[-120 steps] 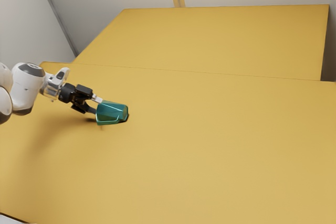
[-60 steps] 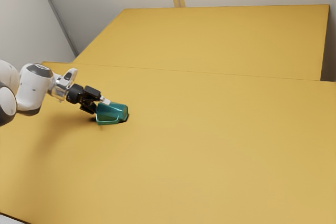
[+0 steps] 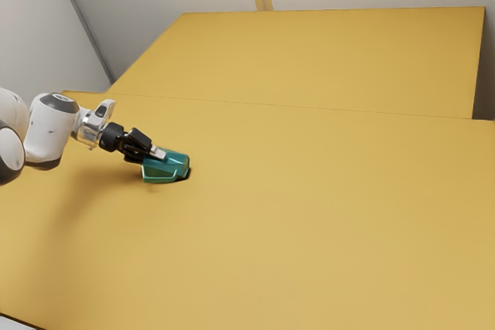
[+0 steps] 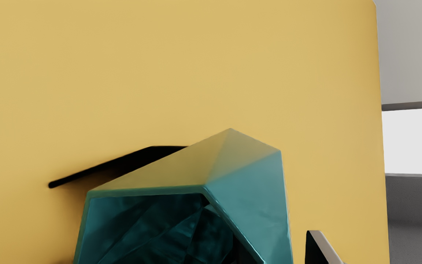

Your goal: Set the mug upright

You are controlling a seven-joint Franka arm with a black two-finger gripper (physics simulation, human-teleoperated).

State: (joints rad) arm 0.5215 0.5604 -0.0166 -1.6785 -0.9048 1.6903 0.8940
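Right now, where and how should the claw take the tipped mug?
Probably by the flat side wall near the mouth, one finger inside and one outside, coming in from the exterior view's left. The mug lies on its side with its open mouth toward the claw; the rim looks thin, and the faceted wall should give the outer finger a flat face.

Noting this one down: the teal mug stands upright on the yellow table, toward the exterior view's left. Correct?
Not upright: the teal mug lies on its side, as the exterior view shows. It is on the yellow table, toward that view's left.
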